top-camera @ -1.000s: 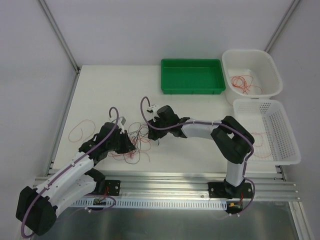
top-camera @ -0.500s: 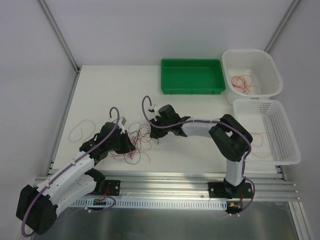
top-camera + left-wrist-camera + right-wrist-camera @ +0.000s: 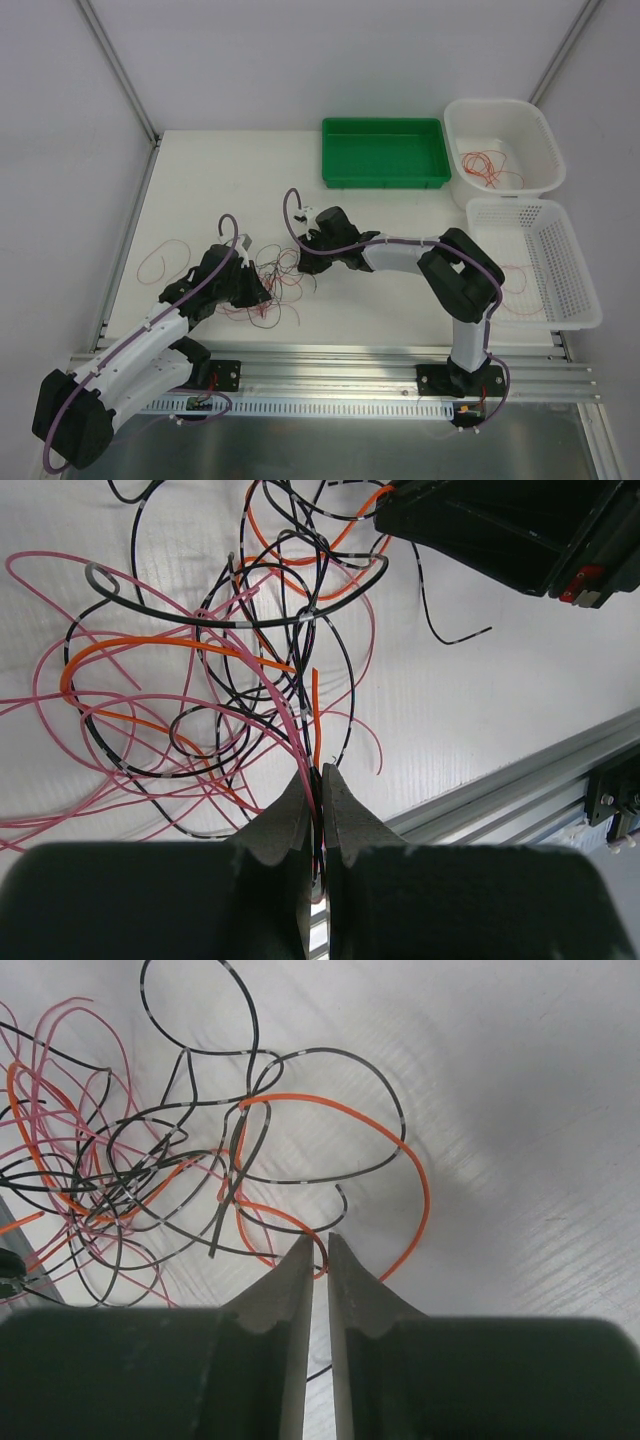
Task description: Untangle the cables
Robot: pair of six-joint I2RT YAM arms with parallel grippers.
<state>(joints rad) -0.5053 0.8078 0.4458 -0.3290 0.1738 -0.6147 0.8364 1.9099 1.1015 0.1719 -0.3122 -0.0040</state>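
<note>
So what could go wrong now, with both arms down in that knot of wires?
The left jaws are shut on several strands at once, pink, orange and dark, so pulling may tighten the knot rather than loosen it. The right jaws stand nearly closed around one thin orange wire, right at their tips; it could slip out. That wire seems to run back into the same knot, so tugging might drag the whole lot.

Thin pink, orange, black cables (image 3: 272,272) lie tangled.
</note>
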